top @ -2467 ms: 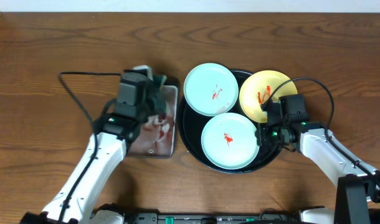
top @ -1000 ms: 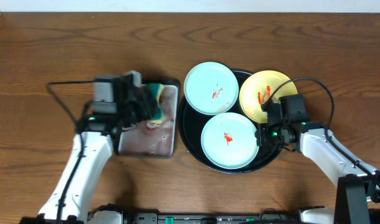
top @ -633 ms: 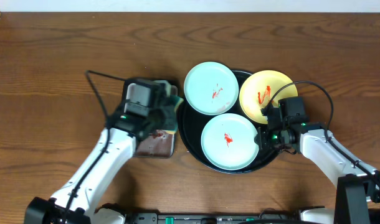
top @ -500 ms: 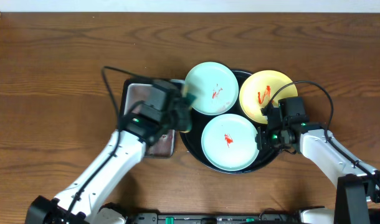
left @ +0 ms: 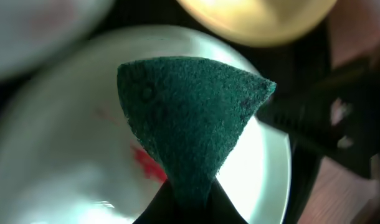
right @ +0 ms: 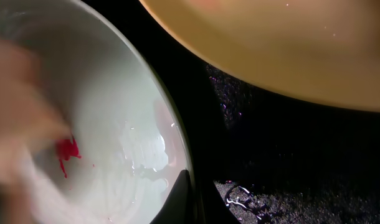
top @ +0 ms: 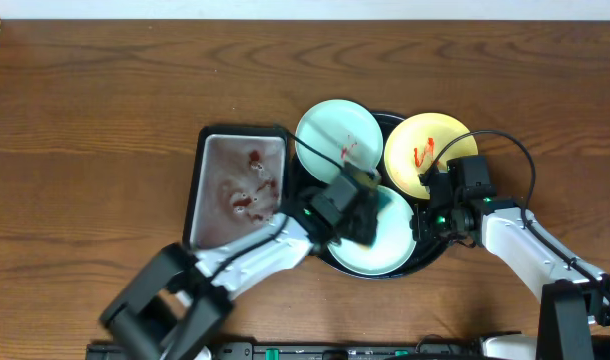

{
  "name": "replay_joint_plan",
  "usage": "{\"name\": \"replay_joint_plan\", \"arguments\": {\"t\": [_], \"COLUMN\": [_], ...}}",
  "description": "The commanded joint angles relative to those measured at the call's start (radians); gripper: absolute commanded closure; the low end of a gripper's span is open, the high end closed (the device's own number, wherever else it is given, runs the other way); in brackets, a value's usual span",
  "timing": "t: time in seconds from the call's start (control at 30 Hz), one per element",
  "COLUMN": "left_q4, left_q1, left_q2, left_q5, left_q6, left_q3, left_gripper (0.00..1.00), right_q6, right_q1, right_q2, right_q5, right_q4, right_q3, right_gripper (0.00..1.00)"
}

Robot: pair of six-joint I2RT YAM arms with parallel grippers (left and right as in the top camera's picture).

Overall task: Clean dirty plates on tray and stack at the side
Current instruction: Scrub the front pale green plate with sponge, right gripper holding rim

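Right, my left claw (top: pixel 363 203) was pinched shut on a dark green sponge (left: pixel 190 124), which hung over the near mint-blue plate (top: pixel 393 245), just above a red sauce smear (left: pixel 146 165); I couldn't tell whether the sponge touched the plate. That plate lay in the black tray (top: pixel 432 256) together with the far mint-blue plate (top: pixel 330 135) and the yellow plate (top: pixel 425 145), both of them streaked red. My right claw (top: pixel 425 218) sat at the near plate's right rim, with one dark fingertip (right: pixel 180 196) against the edge. I couldn't tell whether it was clamped there or merely resting. The grey metal pan (top: pixel 235 190) lay left of the tray on the tabletop (top: pixel 85 120), smeared red inside.
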Motion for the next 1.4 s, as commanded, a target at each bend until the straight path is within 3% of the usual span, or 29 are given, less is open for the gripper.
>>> {"name": "replay_joint_plan", "arguments": {"t": [0.0,0.1,0.27,0.4,0.57,0.87,1.13,1.37], "left_q4": [0.007,-0.01,-0.111,-0.162,-0.108,-0.098,-0.156,-0.2], "left_q1": [-0.023,-0.016,0.045,0.097,0.049,-0.063,0.001,0.065], "left_q2": [0.056,0.087,0.078,0.071,0.058,0.121,0.154,0.05], "left_q5": [0.005,-0.04,-0.236,-0.149,0.021,-0.06,-0.232,-0.241], "left_q6": [-0.026,0.017,0.06,0.059,0.047,0.039,0.059,0.066], "left_q3": [0.022,0.022,0.035,0.083,0.121,0.12,0.121,0.121], "left_gripper": [0.93,0.92,0.93,0.93,0.92,0.93,0.93,0.93], "right_q6": [0.002,0.002,0.002,0.002,0.002,0.002,0.002,0.002], "right_q1": [0.011,0.011,0.011,0.011,0.011,0.011,0.011,0.011], "right_q2": [0.007,0.007,0.007,0.007,0.007,0.007,0.007,0.007], "right_q5": [-0.002,-0.003,-0.005,-0.006,-0.005,-0.005,-0.005,-0.005], "right_q4": [-0.001,-0.002,-0.002,-0.002,-0.002,-0.003,-0.009,-0.011], "right_q3": [-0.008,-0.008,-0.008,-0.008,-0.008,-0.008,-0.008,-0.008], "right_gripper": [0.99,0.99,0.99,0.99,0.99,0.99,0.99,0.99]}}
